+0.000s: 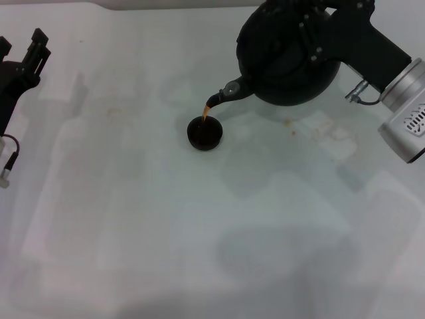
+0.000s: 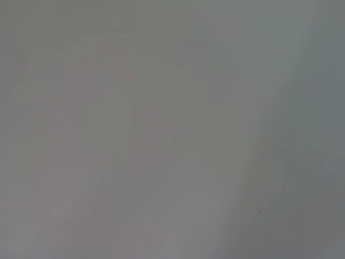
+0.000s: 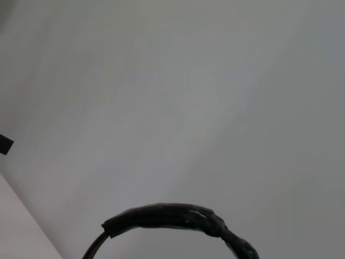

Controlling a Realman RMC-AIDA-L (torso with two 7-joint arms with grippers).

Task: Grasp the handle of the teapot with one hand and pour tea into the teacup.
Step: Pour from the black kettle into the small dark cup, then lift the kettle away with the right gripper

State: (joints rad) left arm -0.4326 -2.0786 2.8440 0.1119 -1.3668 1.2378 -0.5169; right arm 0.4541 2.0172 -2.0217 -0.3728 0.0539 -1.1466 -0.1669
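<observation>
The black teapot (image 1: pixel 285 66) hangs above the table at the back right, tipped so that its spout (image 1: pixel 222 96) points down and left. A thin amber stream of tea (image 1: pixel 206 113) falls from the spout into the small black teacup (image 1: pixel 204 133) standing just below. My right gripper (image 1: pixel 312 23) sits over the top of the pot, shut on the handle, which it hides in the head view. In the right wrist view part of the dark arched handle (image 3: pixel 167 216) shows. My left gripper (image 1: pixel 22 43) is parked open at the far left edge, holding nothing.
The white table (image 1: pixel 199 232) spreads out around the cup. A few faint brownish stains (image 1: pixel 312 126) lie on it under the pot, to the right of the cup. The left wrist view holds only blank table surface.
</observation>
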